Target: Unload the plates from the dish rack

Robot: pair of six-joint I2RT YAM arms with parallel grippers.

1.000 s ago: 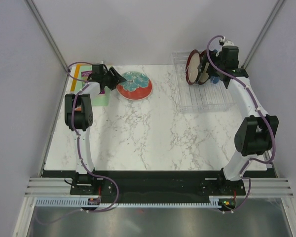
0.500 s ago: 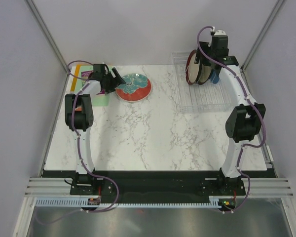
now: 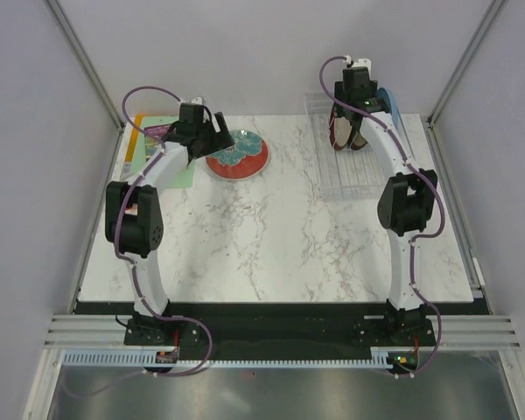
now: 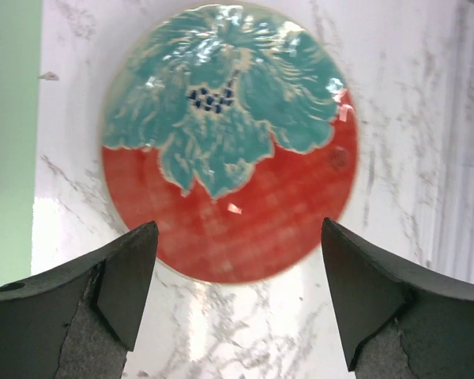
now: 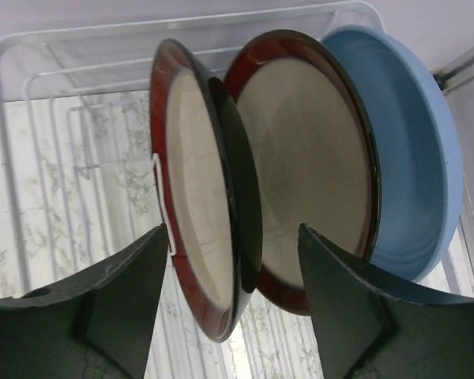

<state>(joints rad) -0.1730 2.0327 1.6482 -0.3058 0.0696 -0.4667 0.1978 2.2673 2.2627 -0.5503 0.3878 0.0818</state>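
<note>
- Right gripper [image 5: 233, 268] gapes, empty, straddling the front plate [image 5: 193, 197] in the rack [image 3: 367, 179] at the tabletop's [image 3: 271, 245] far right corner.
- Pinch that rim alone, clear of the next plate [image 5: 308, 158]; lift straight up.
- Left gripper [image 4: 237, 260] hangs wide and empty over the teal plate [image 4: 229, 142], which lies flat near the far left corner.

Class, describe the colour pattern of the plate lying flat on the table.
The plate is red with a teal flower filling one side out to the rim; clearest in left wrist view.
</note>
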